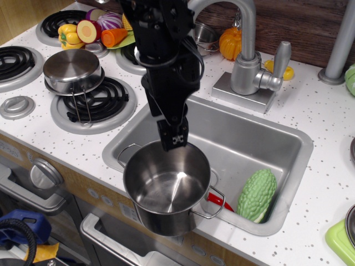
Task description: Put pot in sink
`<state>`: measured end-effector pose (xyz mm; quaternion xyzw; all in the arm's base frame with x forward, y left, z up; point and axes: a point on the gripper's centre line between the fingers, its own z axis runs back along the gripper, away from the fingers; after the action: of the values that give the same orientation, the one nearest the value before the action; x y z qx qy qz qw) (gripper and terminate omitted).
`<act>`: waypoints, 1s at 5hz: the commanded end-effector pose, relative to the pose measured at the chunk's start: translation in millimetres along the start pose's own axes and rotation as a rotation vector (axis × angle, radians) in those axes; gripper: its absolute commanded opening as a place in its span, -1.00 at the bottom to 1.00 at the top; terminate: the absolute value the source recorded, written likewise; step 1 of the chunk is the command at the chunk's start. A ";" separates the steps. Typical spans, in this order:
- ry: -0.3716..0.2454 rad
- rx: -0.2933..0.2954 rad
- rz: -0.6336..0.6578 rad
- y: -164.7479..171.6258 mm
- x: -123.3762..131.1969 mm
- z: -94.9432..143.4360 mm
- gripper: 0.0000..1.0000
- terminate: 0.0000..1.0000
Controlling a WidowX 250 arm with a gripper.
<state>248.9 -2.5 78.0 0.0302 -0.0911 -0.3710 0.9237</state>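
The pot [166, 185], a tall shiny steel stockpot with two wire loop handles, stands upright and empty at the front left corner of the sink [244, 130], over its front rim. I cannot tell whether its base is inside the basin. My gripper [173, 142], on a black arm coming down from the top, points down with its tip at the pot's back rim. The fingers look like one narrow black tip. I cannot tell whether they are apart or closed on the rim.
A green bumpy vegetable [257, 195] and a red item [219, 200] lie in the sink's front right. The faucet [247, 58] stands behind the sink. A shallow steel pan [72, 69] sits on the left burner. Toy vegetables [89, 30] lie at the back left.
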 end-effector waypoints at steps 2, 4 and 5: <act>-0.084 -0.057 0.022 3.0 -11.0 -26.0 1.00 -1.00; -0.083 -0.080 0.040 4.3 -10.7 -35.2 -1.00 -1.00; -0.068 -0.069 0.045 2.9 -6.4 -29.3 -1.00 -1.00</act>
<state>243.8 1.6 40.1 -0.0174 -0.0773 -0.3534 0.9321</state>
